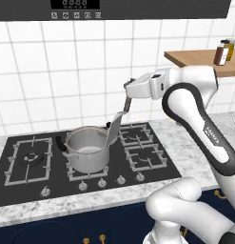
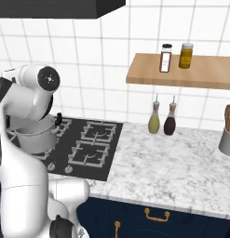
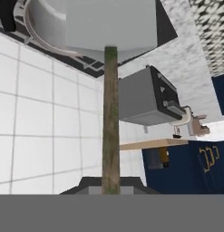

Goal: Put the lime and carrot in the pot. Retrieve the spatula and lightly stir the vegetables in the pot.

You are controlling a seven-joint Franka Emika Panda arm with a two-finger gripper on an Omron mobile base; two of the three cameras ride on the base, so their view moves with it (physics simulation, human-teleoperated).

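Two spice jars (image 2: 174, 56) are standing on the wooden shelf (image 2: 181, 73); two sauce bottles (image 2: 162, 119) are sitting beneath on the marble counter (image 2: 172, 162).

Right burners (image 1: 138, 145) lie bare (the pot (image 1: 88, 150) crowds mid-hob).

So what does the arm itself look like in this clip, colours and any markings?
The arm is a glossy white Franka with rounded shells and dark grey-black bands at the joints. One dark band carries small white lettering, too small to read. The hand is a boxy white-grey block with a dark panel. In the right base view a round dark cap with small dots sits on a joint. No loose cables show.
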